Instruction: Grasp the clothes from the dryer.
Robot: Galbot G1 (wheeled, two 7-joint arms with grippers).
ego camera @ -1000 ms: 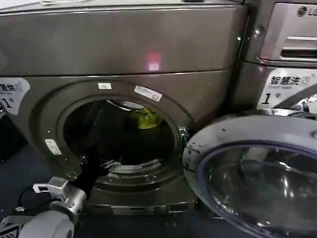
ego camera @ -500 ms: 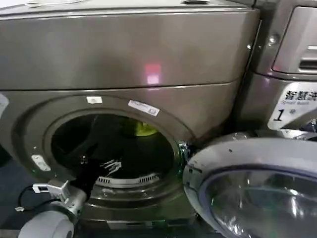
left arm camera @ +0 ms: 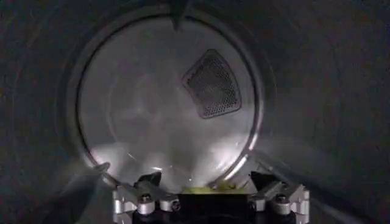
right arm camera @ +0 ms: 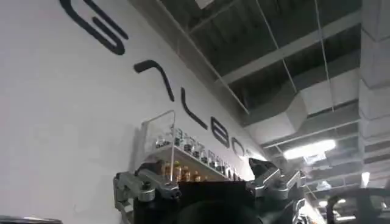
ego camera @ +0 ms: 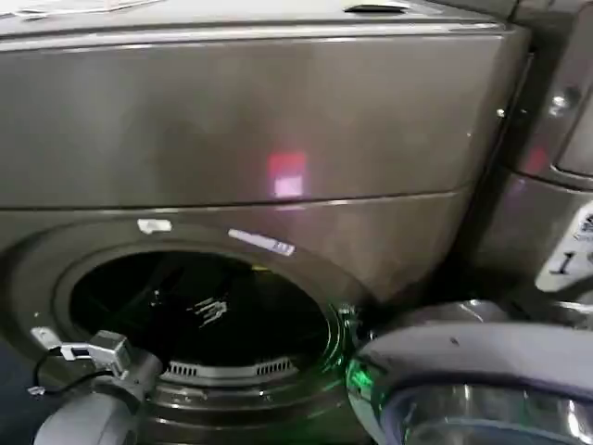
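Deep in the dark steel drum, against its pale round back wall [left arm camera: 164,109], the small yellow-green bundle of soft cloth [left arm camera: 210,189] lies on the drum floor, ungrasped. The left tool [left arm camera: 210,182], fingers apart, is inside the large grey-bronze front-loading dryer [ego camera: 232,148], just short of the cloth; closing and withdrawing remain. The right tool [right arm camera: 210,182], fingers apart, points away at a white lettered wall.

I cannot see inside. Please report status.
Left gripper inside dryer drum, open just short of the clothes. Right gripper idle, facing a wall. Nothing blocking.

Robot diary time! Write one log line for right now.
left gripper: inside dryer drum, open | clothes: yellow-green, ahead of fingers, ungrasped | right gripper: idle, facing wall
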